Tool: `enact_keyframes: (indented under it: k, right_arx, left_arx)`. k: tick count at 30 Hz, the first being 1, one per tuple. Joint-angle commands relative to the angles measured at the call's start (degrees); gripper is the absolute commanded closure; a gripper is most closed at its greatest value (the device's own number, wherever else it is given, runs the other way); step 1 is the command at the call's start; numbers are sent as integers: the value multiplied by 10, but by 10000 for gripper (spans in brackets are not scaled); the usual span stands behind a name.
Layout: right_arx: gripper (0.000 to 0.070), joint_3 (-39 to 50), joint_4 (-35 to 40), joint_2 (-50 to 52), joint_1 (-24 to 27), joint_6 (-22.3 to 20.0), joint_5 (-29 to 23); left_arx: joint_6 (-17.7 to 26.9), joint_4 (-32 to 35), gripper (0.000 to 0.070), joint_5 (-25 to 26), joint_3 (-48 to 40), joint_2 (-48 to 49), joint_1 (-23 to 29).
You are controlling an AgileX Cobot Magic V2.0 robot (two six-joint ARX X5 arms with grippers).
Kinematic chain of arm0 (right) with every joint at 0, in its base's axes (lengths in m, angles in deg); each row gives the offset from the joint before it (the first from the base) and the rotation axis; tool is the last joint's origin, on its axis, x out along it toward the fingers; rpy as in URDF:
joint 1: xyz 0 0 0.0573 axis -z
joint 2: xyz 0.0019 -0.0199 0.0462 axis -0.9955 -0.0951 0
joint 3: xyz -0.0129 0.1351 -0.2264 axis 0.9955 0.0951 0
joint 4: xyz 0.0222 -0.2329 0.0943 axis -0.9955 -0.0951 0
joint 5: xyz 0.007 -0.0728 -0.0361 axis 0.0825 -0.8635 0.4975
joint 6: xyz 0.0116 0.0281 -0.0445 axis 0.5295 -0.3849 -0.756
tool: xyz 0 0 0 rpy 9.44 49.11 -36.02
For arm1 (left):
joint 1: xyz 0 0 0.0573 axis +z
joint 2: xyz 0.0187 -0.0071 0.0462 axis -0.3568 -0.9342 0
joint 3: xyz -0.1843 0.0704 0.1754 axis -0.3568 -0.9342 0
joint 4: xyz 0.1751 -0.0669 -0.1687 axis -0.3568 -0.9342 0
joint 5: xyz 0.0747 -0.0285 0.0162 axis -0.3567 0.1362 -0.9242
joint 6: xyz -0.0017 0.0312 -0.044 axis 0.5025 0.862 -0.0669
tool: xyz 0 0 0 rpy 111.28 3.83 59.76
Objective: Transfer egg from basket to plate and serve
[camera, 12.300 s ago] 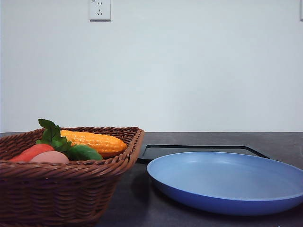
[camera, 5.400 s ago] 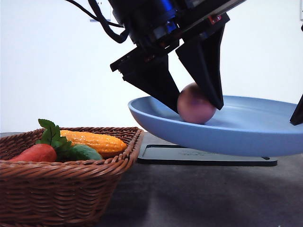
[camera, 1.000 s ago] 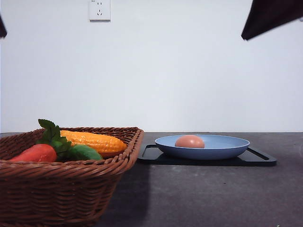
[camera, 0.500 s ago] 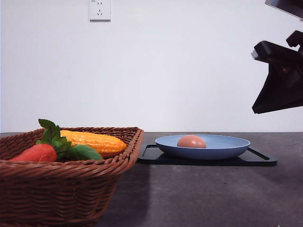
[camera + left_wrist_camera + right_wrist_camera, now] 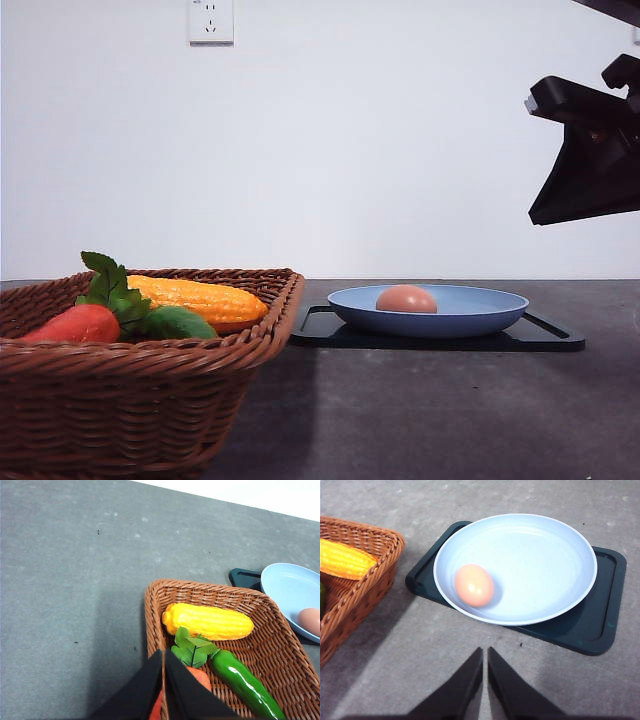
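Nearest in the front view: the wicker basket [image 5: 140,370], at the left front of the table [image 5: 430,410], holding a corn cob [image 5: 200,298], a green cucumber [image 5: 178,323] and a red carrot-like vegetable with green leaves [image 5: 78,322], and no egg among them. Poised above that basket in the left wrist view: the left hand [image 5: 164,680], fingers pressed together with only a hairline slit between, gripping nothing, over the braided rim beside the leaves. Further back and to the right: a flat black tray [image 5: 545,338] on the table, carrying the blue plate [image 5: 470,312], which overhangs its raised edge, presumably as the serving spot. In the plate, resting toward the basket side of the dish: the pinkish-brown egg [image 5: 406,299], kept from rolling off by the shallow rim. Seen from above in the right wrist view: the egg [image 5: 474,585] lying free, touched by nothing, the plate [image 5: 570,545] seated on the tray [image 5: 605,630], and the right hand [image 5: 485,672] well short of the tray over bare table, fingers nearly shut and empty. High at the right edge of the front view: the right arm [image 5: 590,150], lifted clear of the plate. Judged from this layout: transfer and serving both done, nothing left but parking the arms. Farthest back: a white wall with a socket [image 5: 211,20].
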Motion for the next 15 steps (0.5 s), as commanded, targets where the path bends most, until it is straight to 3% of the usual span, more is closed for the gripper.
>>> enact_keyframes:
  k: [1,4,8,15]
  right_arx:
    - [700,-3,7,-3,-3,6,-2]
    - [700,-3,7,-3,-3,6,-2]
    - [700,-3,7,-3,-3,6,-2]
    - [700,-3,8,-3,-3,6,-2]
  left_arx:
    - [-4,5,700,1,5,-2,-4]
    - [-4,1,700,1,5,13,-2]
    - [74,-9,700,1,5,82,20]
    - [142,-13,700,6,-17,210,120]
